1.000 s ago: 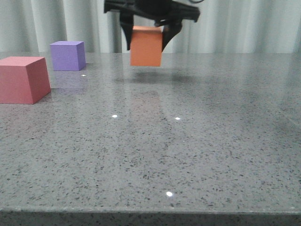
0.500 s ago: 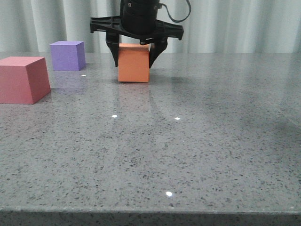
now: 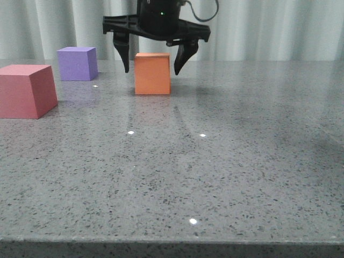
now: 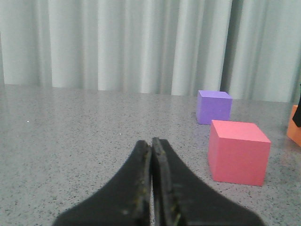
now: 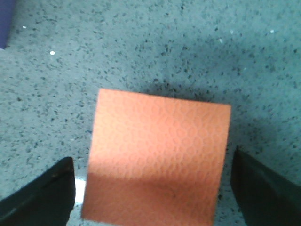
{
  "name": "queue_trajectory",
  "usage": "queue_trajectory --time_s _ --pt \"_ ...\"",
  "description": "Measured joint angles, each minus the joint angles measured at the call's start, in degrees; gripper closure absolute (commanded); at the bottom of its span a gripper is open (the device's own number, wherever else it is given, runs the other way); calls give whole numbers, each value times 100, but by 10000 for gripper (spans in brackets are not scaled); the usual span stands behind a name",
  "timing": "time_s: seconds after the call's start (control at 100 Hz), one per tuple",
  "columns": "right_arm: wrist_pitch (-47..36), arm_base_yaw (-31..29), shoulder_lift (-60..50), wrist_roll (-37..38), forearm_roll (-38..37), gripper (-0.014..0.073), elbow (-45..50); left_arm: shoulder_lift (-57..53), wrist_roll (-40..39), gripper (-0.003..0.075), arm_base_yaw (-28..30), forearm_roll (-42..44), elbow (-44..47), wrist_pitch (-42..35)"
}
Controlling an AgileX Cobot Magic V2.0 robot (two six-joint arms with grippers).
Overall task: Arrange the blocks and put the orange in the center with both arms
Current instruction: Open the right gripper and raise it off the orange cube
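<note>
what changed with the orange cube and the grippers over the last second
The right gripper brought the orange cube down and a little leftward, set it on the table, then opened and let go; its fingers now stand apart from the cube's sides. The red cube and purple cube stayed put.

An orange cube (image 3: 152,73) sits flat on the surface. A purple cube (image 3: 77,63) stands far left. A pinkish-red cube (image 3: 26,90) lies nearer, beside it.

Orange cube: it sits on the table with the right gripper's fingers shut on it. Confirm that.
Not quite. The orange cube does sit on the table, but the right gripper is open, its fingers clear of both sides, as the front view shows.
</note>
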Motion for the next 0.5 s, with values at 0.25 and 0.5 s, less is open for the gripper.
queue_trajectory --time_s 0.25,0.5 --pt "141 -182 -564 -785 28 -62 -57 0 0 741 0 0 0 0" --pt "622 -787 -1219 -1497 37 -62 -57 0 0 741 0 0 0 0"
